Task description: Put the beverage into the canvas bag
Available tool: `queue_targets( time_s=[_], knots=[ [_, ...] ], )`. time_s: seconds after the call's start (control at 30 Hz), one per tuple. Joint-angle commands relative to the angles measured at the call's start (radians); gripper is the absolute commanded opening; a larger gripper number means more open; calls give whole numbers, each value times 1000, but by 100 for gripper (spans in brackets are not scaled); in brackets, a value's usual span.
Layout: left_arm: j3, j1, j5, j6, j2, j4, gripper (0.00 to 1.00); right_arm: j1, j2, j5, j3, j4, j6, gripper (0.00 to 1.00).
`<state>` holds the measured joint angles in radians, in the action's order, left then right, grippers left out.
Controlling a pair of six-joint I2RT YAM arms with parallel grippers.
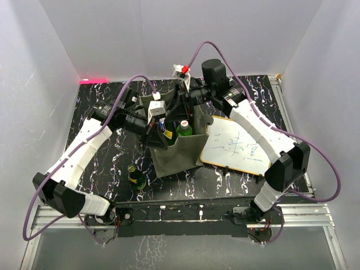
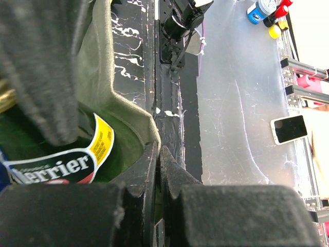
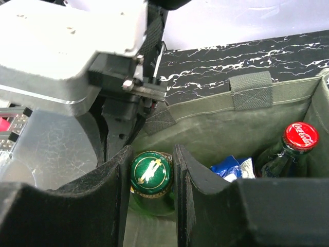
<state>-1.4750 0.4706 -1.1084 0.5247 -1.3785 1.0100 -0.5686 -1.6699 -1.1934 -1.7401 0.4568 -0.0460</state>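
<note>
INSPECTOR: Surveyed black marbled table (image 1: 188, 185), white walls (image 1: 112, 39) on three sides. Located the beverage?

OPERATOR: Located green bottle (image 3: 150, 177), gold-starred cap, upright inside the canvas bag (image 3: 216, 128), at the end beside the left arm's wrist. Could not confirm base contact with the cloth floor. Noted Perrier label (image 2: 56, 167) on green glass just inside the rim; judged probably the same bottle.

INSPECTOR: Checked the hold?

OPERATOR: Checked. Found right gripper (image 3: 151, 159) partly closed, pads pressed to both sides of the bottle's neck at the cap. Found left gripper (image 2: 158, 154) fully closed at the bag's rim, with the cloth edge running in between the fingertips. Judged the rim pinched there to hold the mouth apart.

INSPECTOR: Logged neighbours?

OPERATOR: Logged cola bottle (image 3: 300, 138), red cap, at the bag's other end, and blue-and-white packet (image 3: 230, 169) between the two bottles. Outside, logged second green bottle (image 1: 135, 178) standing on the table near the bag's front corner, and whiteboard (image 1: 236, 147) lying just beside the bag.

INSPECTOR: Judged the step?

OPERATOR: Judged as set-down, nearly complete. Recommended lowering straight to a flat seat on the floor, neck vertical and clear of the packet. Recommended opening only enough to free the cap, then lifting straight up. Advised a taut rim throughout, against inward folding of the soft wall.
</note>
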Motion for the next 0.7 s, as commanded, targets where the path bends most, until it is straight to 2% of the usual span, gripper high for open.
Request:
queue_targets(
  time_s=[0.0,0.23,0.47,0.67],
  knots=[
    [3,-19,-98,16,50,-13,0,-11,95,-83,29,-74,-2,8],
    [17,-33,-99,14,57,-25,0,-38,101,9,84,-7,-107,8],
    [21,-44,-104,19,58,-29,0,-62,107,19,138,10,-143,8],
    [15,-50,-118,19,54,-29,0,-97,113,60,164,86,-248,8]
  ],
)
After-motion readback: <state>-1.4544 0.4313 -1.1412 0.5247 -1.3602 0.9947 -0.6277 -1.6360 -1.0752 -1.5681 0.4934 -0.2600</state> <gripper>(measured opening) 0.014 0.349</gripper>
